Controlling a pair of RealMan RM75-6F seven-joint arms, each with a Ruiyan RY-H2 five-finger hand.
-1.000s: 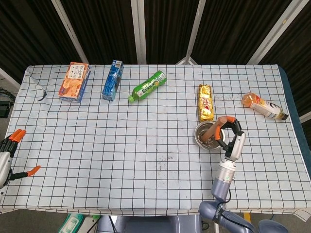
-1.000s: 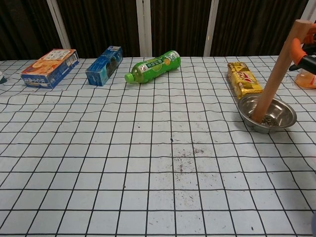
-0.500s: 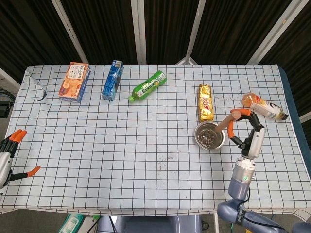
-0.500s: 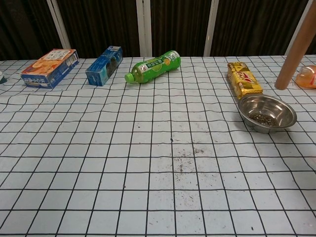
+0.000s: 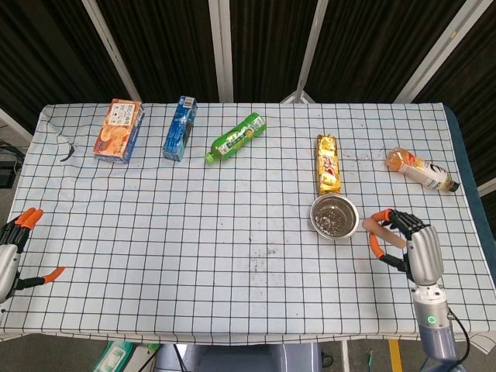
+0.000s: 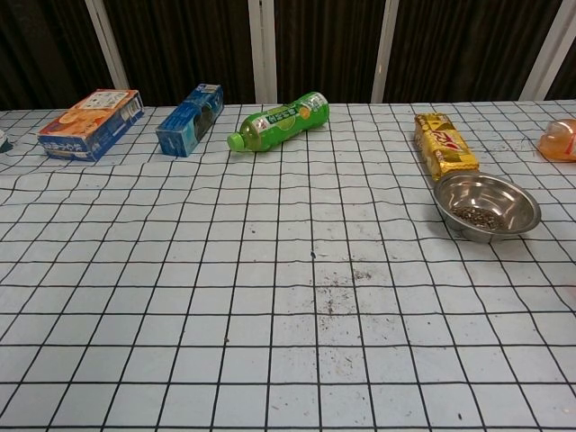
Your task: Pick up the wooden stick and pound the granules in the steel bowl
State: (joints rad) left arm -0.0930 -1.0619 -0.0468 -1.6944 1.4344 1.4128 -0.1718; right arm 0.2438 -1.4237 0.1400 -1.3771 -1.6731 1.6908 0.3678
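**Stick held clear of the bowl**

Cloth [image 5: 194, 256] lay bare across the near middle, save dark specks [image 6: 337, 288]. At the near left edge the left hand [image 5: 14, 252] rested with fingers spread, holding nothing. Near right, the right hand [image 5: 407, 240] gripped the wooden stick [image 5: 377, 229], just right of the steel bowl [image 5: 335, 216] holding the granules [image 6: 477, 217]. Beyond the bowl lay a yellow packet [image 5: 328, 164]; along the far edge, an orange box [image 5: 118, 129], blue carton [image 5: 180, 128], green bottle [image 5: 236, 137] and amber bottle [image 5: 421, 170].
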